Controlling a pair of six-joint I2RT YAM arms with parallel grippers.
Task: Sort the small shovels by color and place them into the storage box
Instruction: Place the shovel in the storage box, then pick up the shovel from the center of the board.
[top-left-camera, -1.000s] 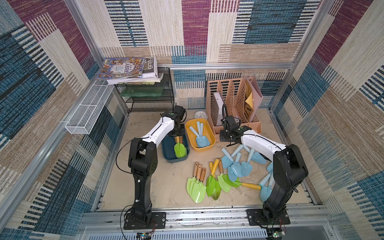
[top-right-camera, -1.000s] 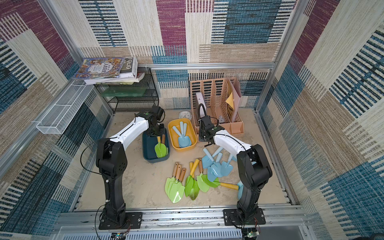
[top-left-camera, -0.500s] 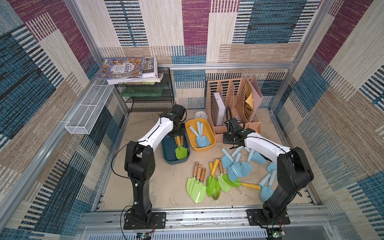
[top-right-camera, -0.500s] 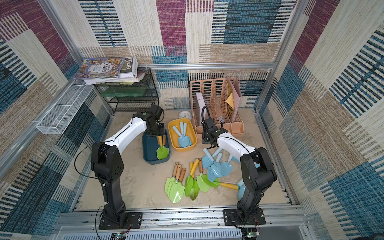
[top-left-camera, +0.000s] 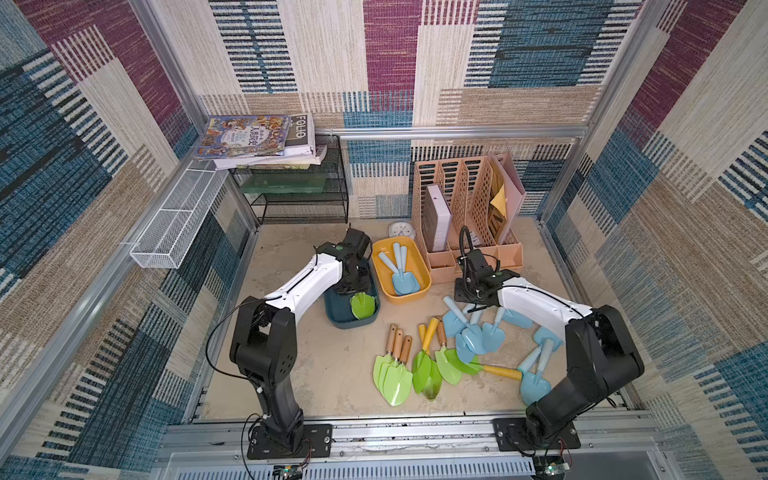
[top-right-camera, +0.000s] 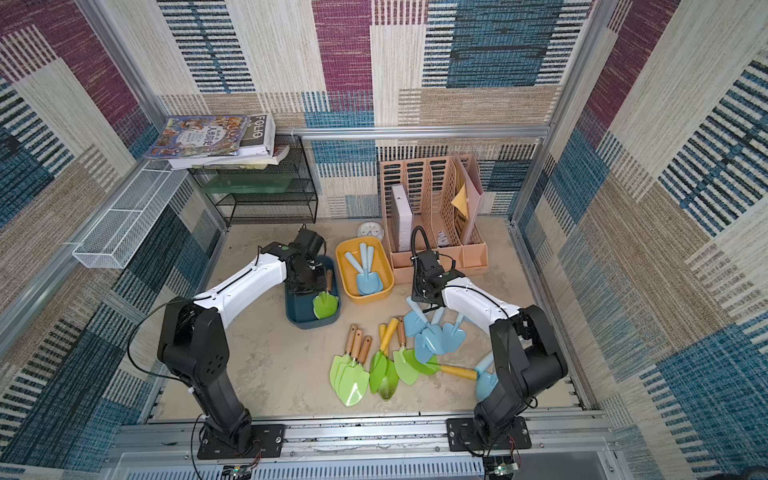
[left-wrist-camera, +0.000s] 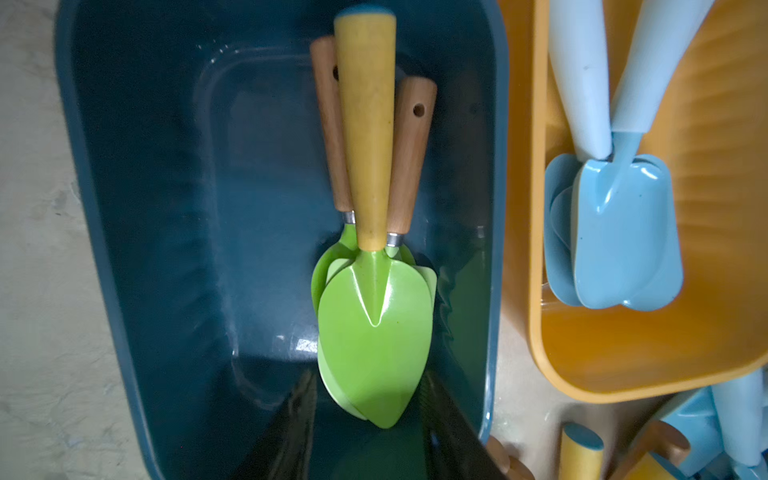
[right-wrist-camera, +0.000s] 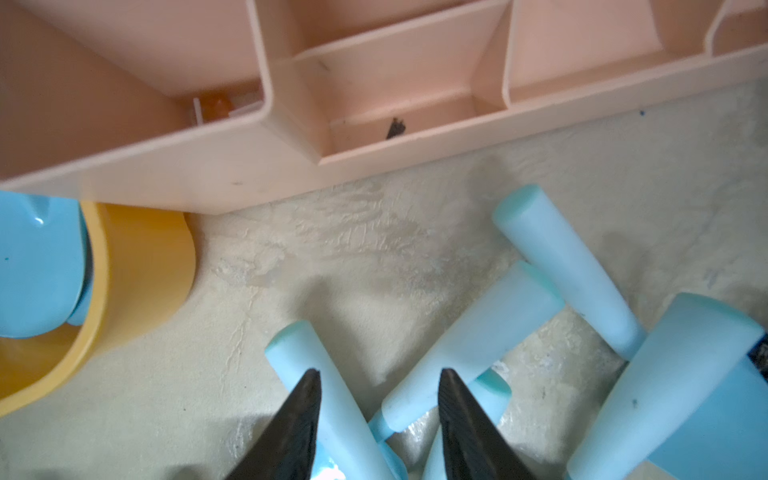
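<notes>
- The left jaws (left-wrist-camera: 366, 374) are standing apart and holding nothing, one finger on each side of the blade tip of a yellow-handled green shovel (left-wrist-camera: 368, 145).
- That shovel is lying inside the dark blue storage box (left-wrist-camera: 124, 208), on top of two wooden-handled green shovels (left-wrist-camera: 409, 158).
- The right jaws (right-wrist-camera: 379, 372) are also standing apart, hovering astride the handle of a pale blue shovel (right-wrist-camera: 332, 415) on the desk (top-left-camera: 332, 374).
- Compared with a second ago, the left elbow is sitting further out and the wrist is now hiding the green shovels' handles in a top view.
- The right jaws are now further from the pink file rack (top-left-camera: 453, 187) and over the pile of pale blue shovels (top-left-camera: 473, 332).
- Three pale blue shovels (top-left-camera: 401, 278) are resting in the yellow storage box (top-left-camera: 376, 270).
- Loose green shovels (top-left-camera: 395, 374) are lying nearer the front of the desk.
</notes>
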